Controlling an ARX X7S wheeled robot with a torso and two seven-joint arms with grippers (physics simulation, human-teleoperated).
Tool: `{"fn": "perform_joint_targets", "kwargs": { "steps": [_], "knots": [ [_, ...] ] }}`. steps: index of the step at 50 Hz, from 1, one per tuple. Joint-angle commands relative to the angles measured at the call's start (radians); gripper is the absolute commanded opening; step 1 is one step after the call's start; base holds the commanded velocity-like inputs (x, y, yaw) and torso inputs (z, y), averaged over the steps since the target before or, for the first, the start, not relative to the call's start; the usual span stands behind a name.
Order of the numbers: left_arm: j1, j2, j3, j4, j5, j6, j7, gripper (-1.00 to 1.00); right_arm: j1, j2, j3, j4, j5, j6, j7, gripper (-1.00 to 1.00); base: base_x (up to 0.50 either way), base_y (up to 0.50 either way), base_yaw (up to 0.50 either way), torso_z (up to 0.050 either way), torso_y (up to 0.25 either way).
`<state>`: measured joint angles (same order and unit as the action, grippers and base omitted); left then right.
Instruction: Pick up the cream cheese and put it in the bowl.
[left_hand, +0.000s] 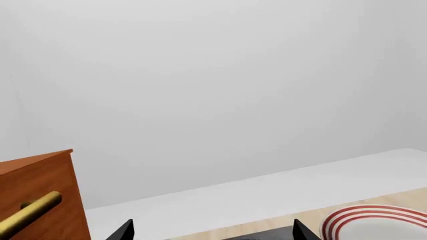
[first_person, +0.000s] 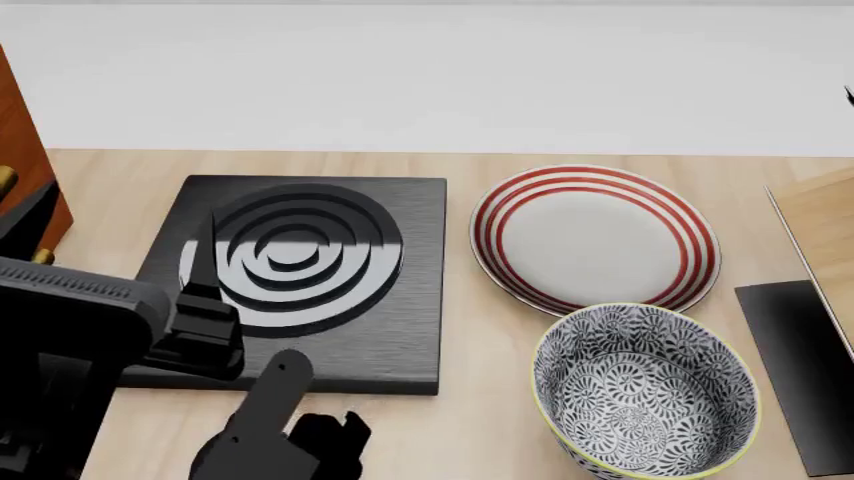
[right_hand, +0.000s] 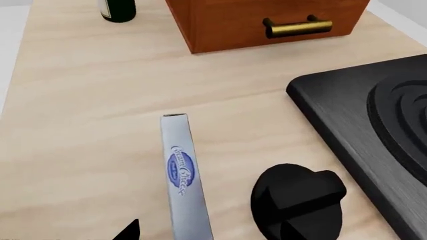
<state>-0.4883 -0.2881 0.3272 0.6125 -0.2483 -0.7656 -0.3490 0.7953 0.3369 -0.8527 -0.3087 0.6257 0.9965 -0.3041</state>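
Note:
The cream cheese (right_hand: 180, 175) lies flat on the wooden table in the right wrist view, a pale blue-grey box with a dark blue oval logo. It is hidden in the head view. My right gripper (right_hand: 193, 236) is open just above its near end; one fingertip (right_hand: 129, 231) shows beside the box. The bowl (first_person: 647, 392), white with a dark leafy pattern, stands at the front right, empty. My left gripper (left_hand: 211, 231) is open and empty, held over the stove's left side (first_person: 200, 300), pointing at the far wall.
A black stove plate (first_person: 400, 300) lies left of centre, with a black rounded part (right_hand: 297, 200) at its edge near the box. A red-striped plate (first_person: 594, 235) is behind the bowl. A wooden cabinet with a gold handle (right_hand: 297, 26) and a dark bottle (right_hand: 117, 10) stand at the left.

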Motion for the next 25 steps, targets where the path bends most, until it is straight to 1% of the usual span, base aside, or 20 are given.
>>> {"fn": "perform_joint_targets", "kwargs": {
  "steps": [1, 25],
  "knots": [
    [0.0, -0.004, 0.001, 0.004, -0.004, -0.001, -0.003, 1.0, 0.003, -0.021, -0.041, 0.049, -0.024, -0.031, -0.02, 1.0, 0.0, 0.0, 0.0, 0.0, 0.0],
    [0.009, -0.011, -0.004, -0.006, -0.016, 0.018, -0.005, 1.0, 0.019, -0.06, -0.098, 0.165, -0.067, -0.099, -0.062, 1.0, 0.0, 0.0, 0.0, 0.0, 0.0]
  ]
}}
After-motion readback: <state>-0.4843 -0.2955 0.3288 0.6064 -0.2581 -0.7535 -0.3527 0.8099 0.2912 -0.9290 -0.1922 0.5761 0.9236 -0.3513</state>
